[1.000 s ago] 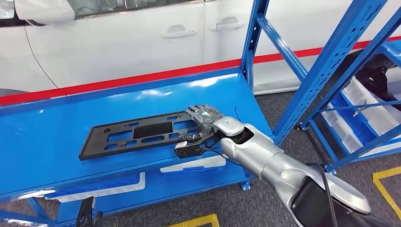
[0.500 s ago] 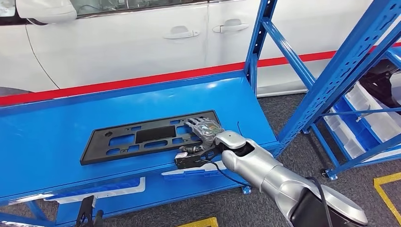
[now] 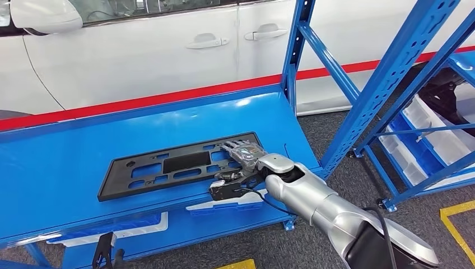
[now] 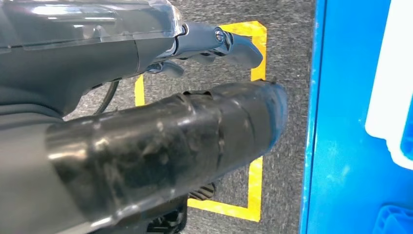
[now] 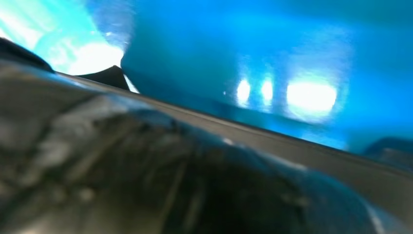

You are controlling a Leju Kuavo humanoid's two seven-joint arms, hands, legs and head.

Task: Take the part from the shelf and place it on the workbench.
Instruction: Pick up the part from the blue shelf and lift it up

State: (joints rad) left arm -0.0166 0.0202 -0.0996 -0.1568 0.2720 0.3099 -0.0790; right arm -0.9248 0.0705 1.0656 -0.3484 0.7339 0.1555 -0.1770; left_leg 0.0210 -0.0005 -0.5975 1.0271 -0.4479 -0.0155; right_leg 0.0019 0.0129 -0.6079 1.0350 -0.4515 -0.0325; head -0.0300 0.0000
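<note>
Part: a flat black plate (image 3: 179, 163) with cut-outs lay on the blue tabletop (image 3: 67, 162), lengthwise along its front half.
Right robot hand: the right robot hand (image 3: 242, 154) lay on top of the plate's right end, fingers stretched over it; whether the thumb gripped the edge from below could not be told. In the right wrist view the robot hand (image 5: 146, 170) was a dark blur close to the blue surface.
Left robot hand: the left robot hand (image 4: 160, 117) hung over grey floor (image 4: 292, 39) with yellow tape lines (image 4: 255, 178), fingers apart, holding nothing.
Car: a white car (image 3: 140, 50) stood behind the tabletop.
Rack: a blue rack (image 3: 392, 73) stood to the right of the tabletop, with white bins (image 3: 442, 134) on it.
</note>
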